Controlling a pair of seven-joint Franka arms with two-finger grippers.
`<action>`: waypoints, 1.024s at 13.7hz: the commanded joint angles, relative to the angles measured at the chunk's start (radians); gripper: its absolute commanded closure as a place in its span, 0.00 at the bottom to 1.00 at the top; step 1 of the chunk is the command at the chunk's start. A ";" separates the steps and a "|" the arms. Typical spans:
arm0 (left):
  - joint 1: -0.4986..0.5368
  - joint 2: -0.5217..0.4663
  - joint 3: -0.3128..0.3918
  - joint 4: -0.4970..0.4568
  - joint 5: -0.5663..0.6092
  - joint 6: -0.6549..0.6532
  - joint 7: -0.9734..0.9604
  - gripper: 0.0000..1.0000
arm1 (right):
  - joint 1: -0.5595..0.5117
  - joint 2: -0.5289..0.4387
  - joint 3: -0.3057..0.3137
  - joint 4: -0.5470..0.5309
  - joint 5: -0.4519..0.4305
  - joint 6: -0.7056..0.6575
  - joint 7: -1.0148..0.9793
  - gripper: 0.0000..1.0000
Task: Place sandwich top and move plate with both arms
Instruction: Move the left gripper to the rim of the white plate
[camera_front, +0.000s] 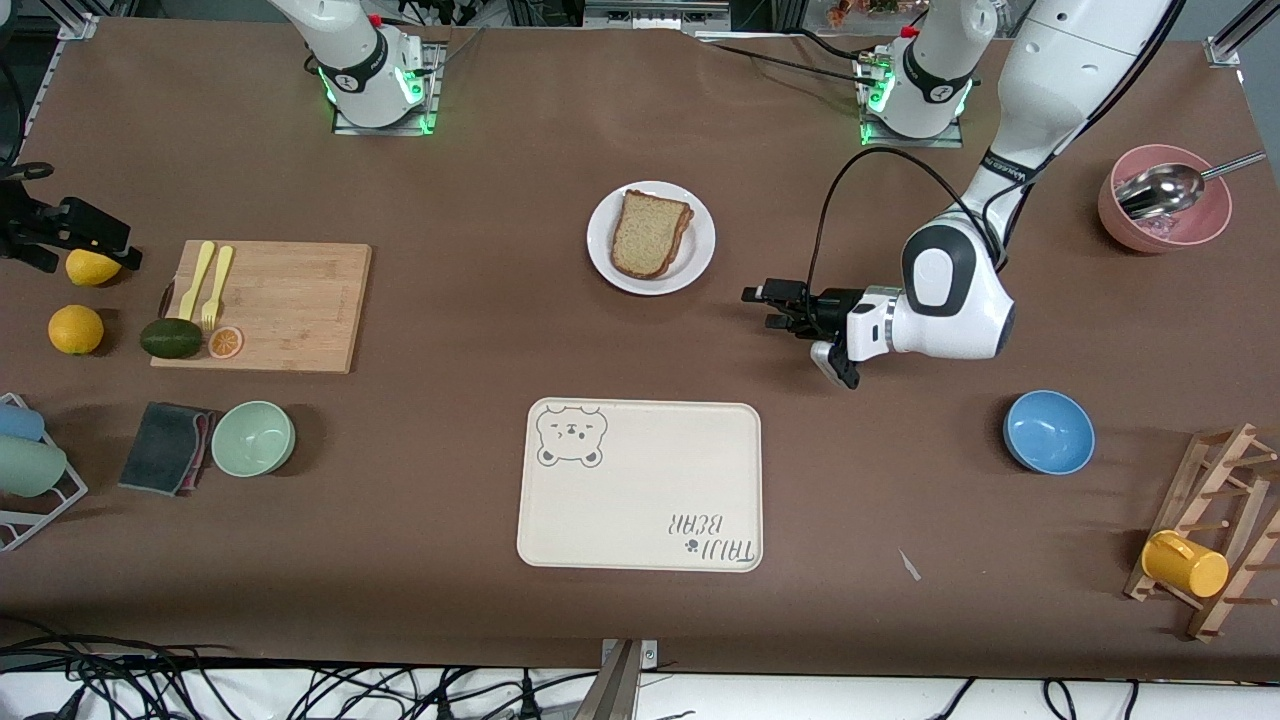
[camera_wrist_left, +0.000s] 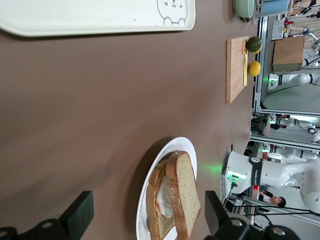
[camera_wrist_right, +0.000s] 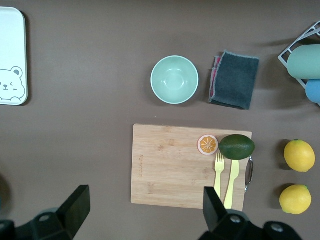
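The sandwich top already lies on the stack, mid-plate. The left gripper hangs spread beside the plate's rim — aimed for the shared lift. The right gripper waits spread at the table's edge by the lemons.

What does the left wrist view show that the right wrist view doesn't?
Only the left wrist view: the plate with the sandwich top leaning on the slice under it, seen between the open left gripper.
Only the right wrist view: the grey cloth, both lemons and the open right gripper above the table.
Both: bear tray, cutting board, avocado, green bowl.
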 joint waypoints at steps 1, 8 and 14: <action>-0.016 -0.009 -0.004 -0.027 -0.035 0.004 0.030 0.02 | 0.002 0.003 0.000 0.020 -0.012 -0.021 0.010 0.00; -0.105 -0.003 -0.016 -0.050 -0.027 0.082 0.039 0.01 | 0.002 0.003 0.001 0.020 -0.009 -0.021 0.010 0.00; -0.108 0.075 -0.018 -0.053 -0.037 0.107 0.100 0.09 | 0.002 0.003 0.001 0.020 -0.009 -0.021 0.012 0.00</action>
